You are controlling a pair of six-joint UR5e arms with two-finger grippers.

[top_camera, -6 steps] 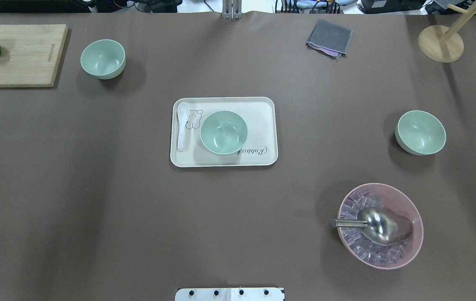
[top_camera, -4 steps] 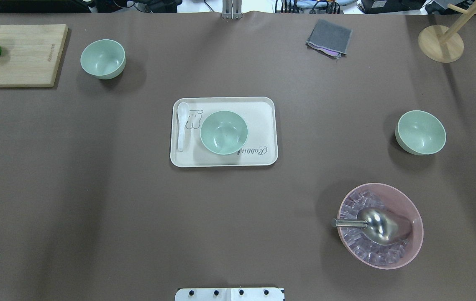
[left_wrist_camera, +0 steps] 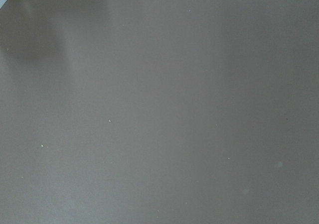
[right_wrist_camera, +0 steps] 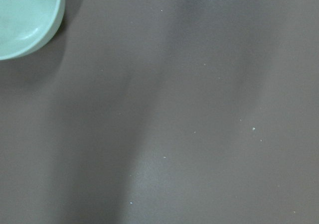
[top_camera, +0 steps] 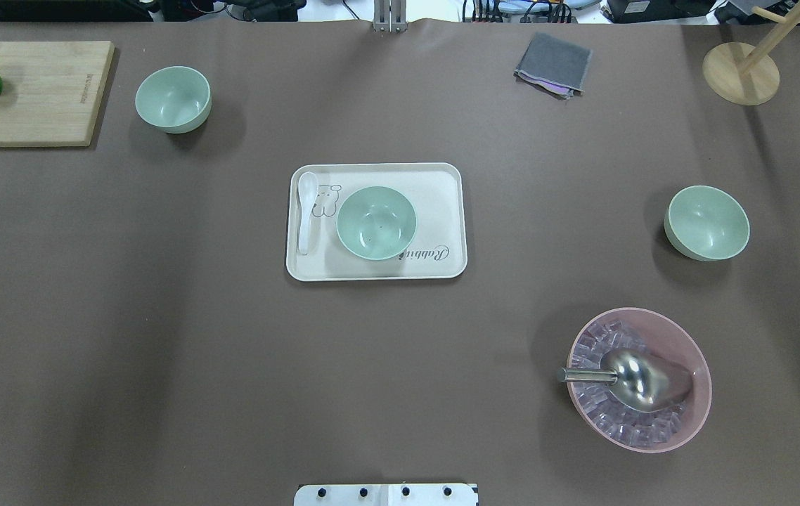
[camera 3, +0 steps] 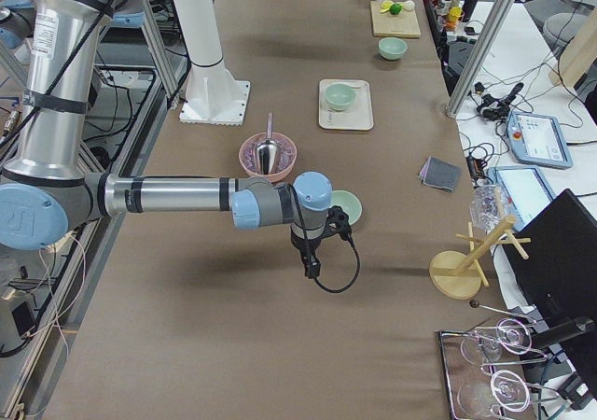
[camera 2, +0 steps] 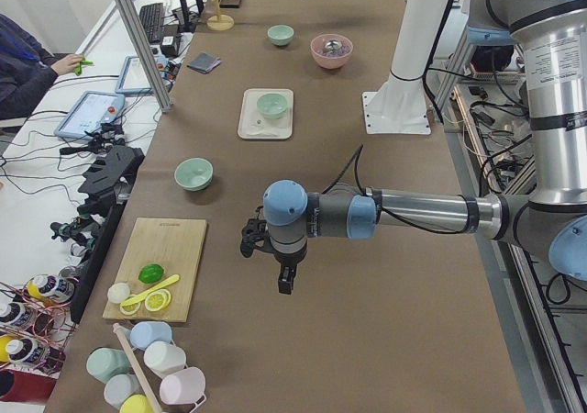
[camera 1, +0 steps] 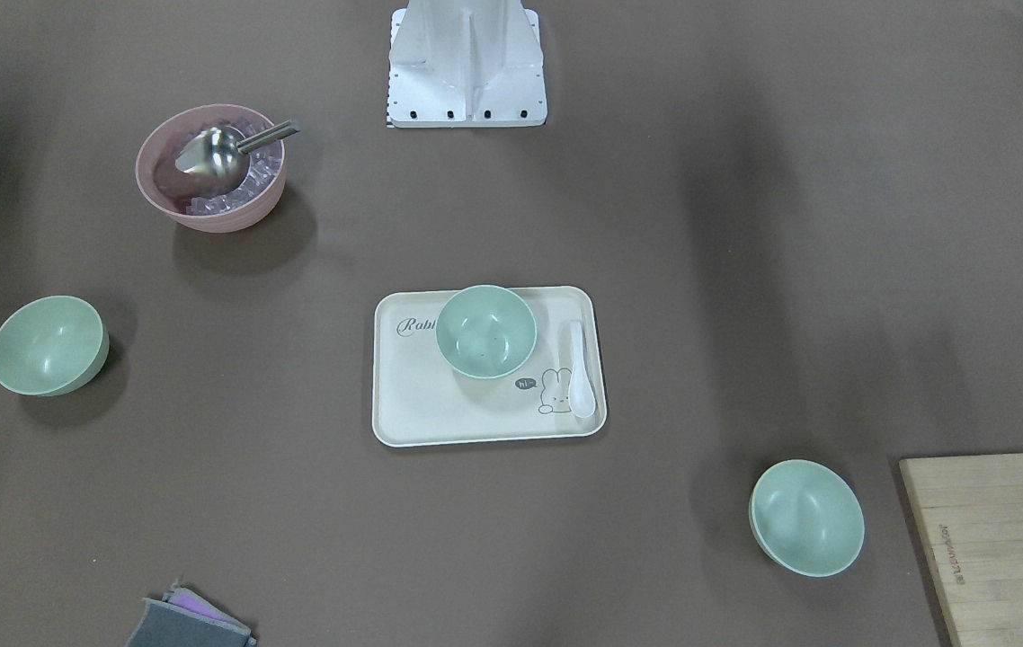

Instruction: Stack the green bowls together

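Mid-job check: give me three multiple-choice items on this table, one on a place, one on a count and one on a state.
1. Where does the white spoon lie?
A. In the pink bowl.
B. On the tray, beside a green bowl.
C. On the cutting board.

2. How many green bowls stand on the table?
A. Two.
B. Three.
C. Four.

3. How far along is the stacking?
A. All bowls are nested.
B. Two are nested and one is apart.
C. None are nested yet.

Answers:
1 B: the spoon lies along the tray's edge, next to that bowl.
2 B: the overhead view shows the one on the tray, a left bowl and a right bowl.
3 C: all three stand far apart, and none has another bowl inside it.
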